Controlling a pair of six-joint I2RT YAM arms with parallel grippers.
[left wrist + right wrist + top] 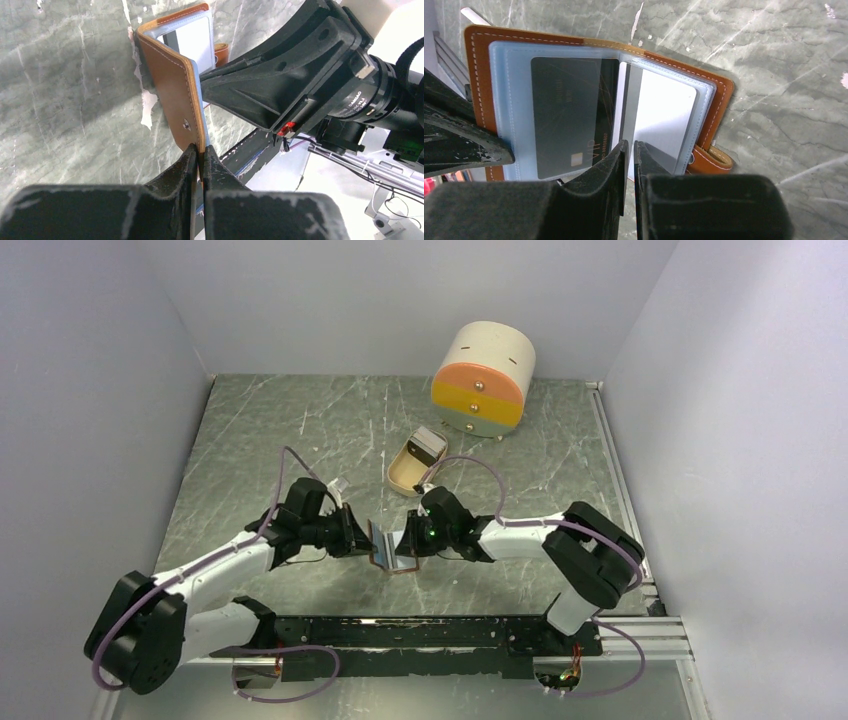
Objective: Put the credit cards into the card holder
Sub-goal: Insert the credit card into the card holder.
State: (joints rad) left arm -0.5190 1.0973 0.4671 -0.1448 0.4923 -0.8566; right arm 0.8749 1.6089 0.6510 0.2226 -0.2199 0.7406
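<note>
The tan-brown card holder stands open between both grippers, above the table. My left gripper is shut on the edge of its leather cover. In the right wrist view the open card holder shows a dark credit card in its left clear pocket and a silvery card in its right one. My right gripper is nearly shut at the fold between the pockets. The snap tab hangs at the right.
A beige oval tray with another card in it lies behind the grippers. The round cream-and-orange drawer box stands at the back. A thin white stick lies by the left arm. Grey walls close in left, right and back.
</note>
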